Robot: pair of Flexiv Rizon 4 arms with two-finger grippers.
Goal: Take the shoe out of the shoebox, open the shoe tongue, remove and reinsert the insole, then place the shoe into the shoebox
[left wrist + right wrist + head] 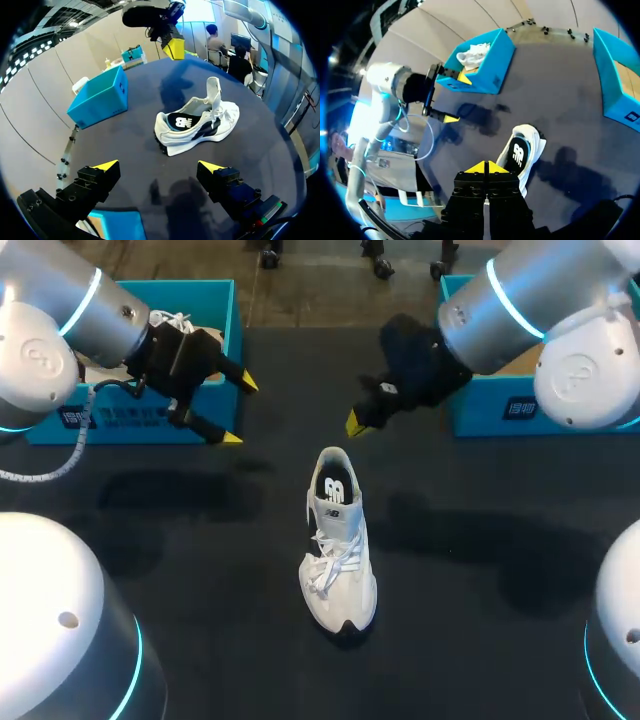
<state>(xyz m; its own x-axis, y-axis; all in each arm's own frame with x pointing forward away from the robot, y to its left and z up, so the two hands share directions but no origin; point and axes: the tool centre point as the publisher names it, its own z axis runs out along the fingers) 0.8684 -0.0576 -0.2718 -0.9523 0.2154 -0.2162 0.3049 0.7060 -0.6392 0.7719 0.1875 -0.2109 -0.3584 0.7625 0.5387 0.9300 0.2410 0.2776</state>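
The white shoe (338,550) stands upright on its sole in the middle of the dark desk (480,570), outside both boxes, heel toward 12 o'clock and toe toward 6. Its tongue is raised and the dark insole shows inside. The left jaws hang at the shoe's 10 o'clock, by the front of the left box (222,310), spread wide and holding nothing. A second shoe (172,318) lies in that box. The right jaws hang just past the heel at 12 o'clock, tips pressed together with nothing between them. The right box (480,410) sits at 2 o'clock.
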